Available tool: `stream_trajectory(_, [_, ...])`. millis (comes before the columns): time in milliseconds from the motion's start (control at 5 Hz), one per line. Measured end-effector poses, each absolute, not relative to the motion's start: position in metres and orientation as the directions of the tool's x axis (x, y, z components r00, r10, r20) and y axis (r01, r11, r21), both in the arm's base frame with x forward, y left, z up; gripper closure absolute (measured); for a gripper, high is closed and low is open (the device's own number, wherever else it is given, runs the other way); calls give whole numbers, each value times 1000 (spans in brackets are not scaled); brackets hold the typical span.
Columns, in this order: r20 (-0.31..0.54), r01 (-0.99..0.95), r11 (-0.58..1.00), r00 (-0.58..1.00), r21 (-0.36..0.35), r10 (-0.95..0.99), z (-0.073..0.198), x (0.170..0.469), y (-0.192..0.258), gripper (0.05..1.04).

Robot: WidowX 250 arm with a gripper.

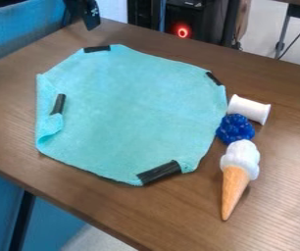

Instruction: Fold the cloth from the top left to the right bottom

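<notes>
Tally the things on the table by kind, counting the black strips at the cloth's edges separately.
Turquoise cloth: 1
Black strips: 4
White spool-shaped piece: 1
Blue bumpy piece: 1
Toy ice cream cone: 1
Total: 8

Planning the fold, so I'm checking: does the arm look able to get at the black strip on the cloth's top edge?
Likely yes: the gripper is near that black strip, with only tabletop showing between them; the ice cream cone is off to the right.
</notes>
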State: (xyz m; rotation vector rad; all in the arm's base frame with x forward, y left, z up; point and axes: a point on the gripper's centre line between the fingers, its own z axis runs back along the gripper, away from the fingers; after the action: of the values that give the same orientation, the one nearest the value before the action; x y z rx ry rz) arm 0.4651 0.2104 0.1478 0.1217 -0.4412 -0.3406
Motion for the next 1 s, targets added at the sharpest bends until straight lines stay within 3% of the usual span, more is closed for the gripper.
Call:
stream_trajectory(400, [349,329,938,871,109,-346,109,464,206,83])
stream_trajectory(1000, [346,368,922,855,119,-386,108,467,206,83])
